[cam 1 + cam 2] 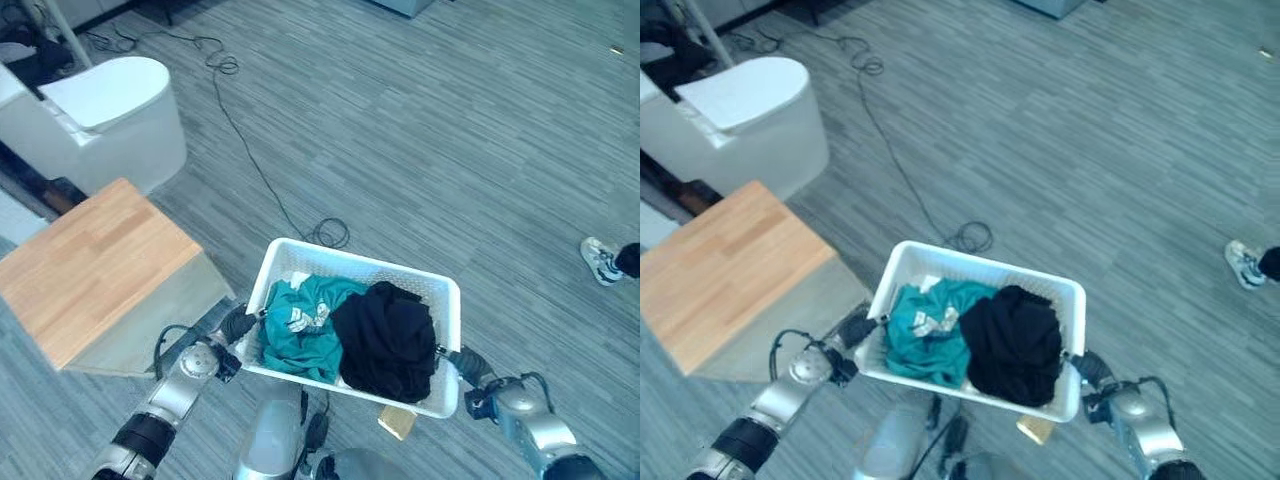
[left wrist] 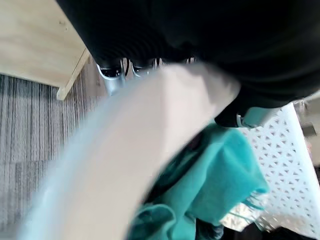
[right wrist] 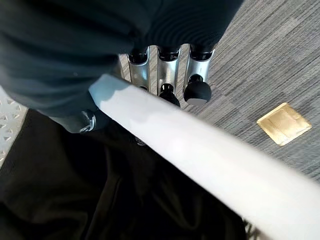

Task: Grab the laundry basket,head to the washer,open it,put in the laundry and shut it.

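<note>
The white perforated plastic laundry basket (image 1: 440, 290), holding a teal garment (image 1: 300, 330) and a black garment (image 1: 385, 340), hangs above the grey carpet floor (image 1: 450, 130). The left robot hand (image 1: 237, 323) and right robot hand (image 1: 462, 364) each curl around a short-end rim, so its long axis runs between them

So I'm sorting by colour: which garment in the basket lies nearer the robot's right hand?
The black garment; it fills the basket's side by the right hand, while the teal one lies toward the left hand.
</note>
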{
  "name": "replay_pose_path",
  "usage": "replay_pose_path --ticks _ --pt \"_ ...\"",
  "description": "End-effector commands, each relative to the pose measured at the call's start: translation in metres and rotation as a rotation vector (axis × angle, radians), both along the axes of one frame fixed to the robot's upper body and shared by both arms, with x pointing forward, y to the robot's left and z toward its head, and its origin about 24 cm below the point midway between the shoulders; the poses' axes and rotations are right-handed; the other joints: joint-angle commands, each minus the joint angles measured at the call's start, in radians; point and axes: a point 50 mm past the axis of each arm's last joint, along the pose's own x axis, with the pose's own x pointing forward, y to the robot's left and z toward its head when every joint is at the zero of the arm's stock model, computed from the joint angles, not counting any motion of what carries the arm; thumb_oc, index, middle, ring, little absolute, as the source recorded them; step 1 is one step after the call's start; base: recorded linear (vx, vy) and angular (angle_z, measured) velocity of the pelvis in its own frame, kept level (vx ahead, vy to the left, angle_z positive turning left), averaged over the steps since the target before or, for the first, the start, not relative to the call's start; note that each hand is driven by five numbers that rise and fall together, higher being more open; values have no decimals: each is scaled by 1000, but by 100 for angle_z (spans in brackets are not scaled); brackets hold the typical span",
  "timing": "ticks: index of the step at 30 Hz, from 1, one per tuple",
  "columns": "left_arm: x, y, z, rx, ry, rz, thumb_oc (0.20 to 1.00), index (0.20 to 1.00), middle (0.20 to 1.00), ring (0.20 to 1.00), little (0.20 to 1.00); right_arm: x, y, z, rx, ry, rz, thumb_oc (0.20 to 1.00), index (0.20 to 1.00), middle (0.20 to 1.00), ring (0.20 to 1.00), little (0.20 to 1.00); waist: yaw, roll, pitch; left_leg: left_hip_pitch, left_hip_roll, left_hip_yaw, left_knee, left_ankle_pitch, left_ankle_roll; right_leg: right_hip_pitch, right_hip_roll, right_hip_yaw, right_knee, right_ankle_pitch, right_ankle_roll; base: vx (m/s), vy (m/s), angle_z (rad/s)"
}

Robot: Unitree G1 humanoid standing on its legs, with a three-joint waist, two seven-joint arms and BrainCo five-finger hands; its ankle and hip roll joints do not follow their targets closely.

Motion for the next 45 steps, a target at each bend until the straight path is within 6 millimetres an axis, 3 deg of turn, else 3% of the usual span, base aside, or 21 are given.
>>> replay_pose_path --ticks 1,3,4,6,7,9,12,13,16,18,21,23,24,27,31,34,35,36,38,42,45 --pt "9 37 34 80 -147 93 200 200 200 200 200 17 22 27 219 -190 41 200 200 200 200 200 45 -104 -80 -1 -19 2 59 44 59 114 -157 -38 124 55 216 368 86 -70" --pt "-1 48 29 96 -115 120 200 200 200 200 200 18 29 23 229 -173 55 200 200 200 200 200 43 -128 -71 46 -41 13 72 -13 96 58 -186 -19 317 233 299 425 126 -73" --pt "-5 52 28 98 -107 133 200 200 200 200 200 19 31 23 230 -174 65 200 200 200 200 200 33 -120 -68 75 -39 9 70 -32 109 18 -196 -20 403 273 320 303 102 -37" --pt "-8 54 27 102 -100 137 200 200 200 200 200 18 32 21 227 -164 74 200 200 200 200 200 26 -108 -67 95 -28 9 68 -45 119 -14 -196 -25 474 320 332 340 128 -9" --pt "-9 59 31 118 -111 147 200 200 200 200 200 19 34 23 214 -172 85 200 200 200 200 200 7 -79 -51 160 -11 -6 51 -73 136 -110 -220 -64 595 317 328 734 234 -23" --pt "-5 59 37 125 -133 146 200 200 200 200 200 21 31 23 206 -176 80 200 200 200 200 200 -23 -49 -38 235 -4 -37 23 -99 138 -219 -265 -108 583 274 296 518 134 -23" --pt "-3 56 38 112 -141 137 200 200 200 200 200 19 22 27 192 -187 59 200 200 200 200 200 -88 -20 -25 340 -15 -100 15 -156 123 -317 -261 -120 413 190 253 531 -43 52" --pt "-3 52 37 94 -141 124 200 200 200 200 200 15 13 28 186 -187 39 200 200 200 200 200 -131 -12 -26 417 -20 -147 8 -220 105 -366 -266 -71 199 196 254 578 -108 78" --pt "-1 47 36 77 -144 107 200 200 200 200 200 12 5 30 171 -185 30 200 200 200 200 200 -171 5 -30 480 -13 -207 -2 -262 91 -423 -272 -8 20 268 277 556 -103 96" --pt "6 38 38 68 -164 86 200 200 200 200 200 12 2 34 151 -191 42 200 200 200 200 200 -201 31 -35 549 1 -246 -3 -290 82 -472 -277 -4 -68 318 296 613 -82 96" --pt "15 28 40 45 -188 74 200 200 200 200 200 11 -1 35 136 -189 48 200 200 200 200 200 -234 38 -68 643 25 -280 -12 -305 52 -458 -287 -24 -22 352 299 585 -145 89" --pt "17 21 38 26 -191 65 200 200 200 200 200 10 -3 34 131 -183 44 200 200 200 200 200 -246 41 -98 659 63 -279 47 -257 20 -426 -284 -49 34 362 287 569 -269 91" --pt "19 19 39 16 -197 66 200 200 200 200 200 9 -5 33 130 -180 36 200 200 200 200 200 -253 44 -109 641 89 -264 131 -164 -6 -402 -273 -62 54 357 271 521 -327 73" --pt "20 19 43 -21 -211 78 200 200 200 200 200 7 -7 33 156 -193 -9 200 200 200 200 200 -238 20 -103 461 176 -172 551 20 1 -277 -225 -97 55 287 193 424 -430 39" --pt "28 15 57 -40 -262 61 200 200 200 200 200 3 -13 28 137 -180 -55 200 200 200 200 200 -194 -12 -66 231 245 -81 714 -12 43 -167 -177 -98 45 193 138 373 -367 18" --pt "28 16 61 -44 -281 64 200 200 200 200 200 -2 -11 28 153 -177 -52 200 200 200 200 200 -143 -11 -46 104 160 -43 526 -51 29 -86 -165 -90 31 144 144 433 -4 13" --pt "29 15 62 -35 -287 61 200 200 200 200 200 -5 -11 26 161 -174 -48 200 200 200 200 200 -112 -8 -51 82 131 -30 275 -26 12 -44 -157 -96 20 109 161 445 42 -16" --pt "29 15 62 -35 -287 61 200 200 200 200 200 -5 -11 26 161 -174 -49 200 200 200 200 200 -112 -12 -51 87 127 -28 259 -15 12 -45 -161 -96 18 112 161 645 94 -23" --pt "30 14 62 -27 -291 58 200 200 200 200 200 -1 -9 26 154 -184 -43 200 200 200 200 200 -59 7 -62 47 99 -89 -21 71 -17 28 -133 -90 10 58 165 553 77 -11" --pt "31 13 62 -2 -287 40 200 200 200 200 200 6 -2 23 150 -188 -23 200 200 200 200 200 -29 -6 -62 15 95 -94 -120 108 -32 105 -132 -63 16 1 163 512 126 -40" --pt "30 18 63 35 -287 36 200 200 200 200 200 15 16 17 182 -175 13 200 200 200 200 200 12 -22 -83 6 114 -79 -29 156 -18 164 -150 -20 62 -20 181 668 295 -42"
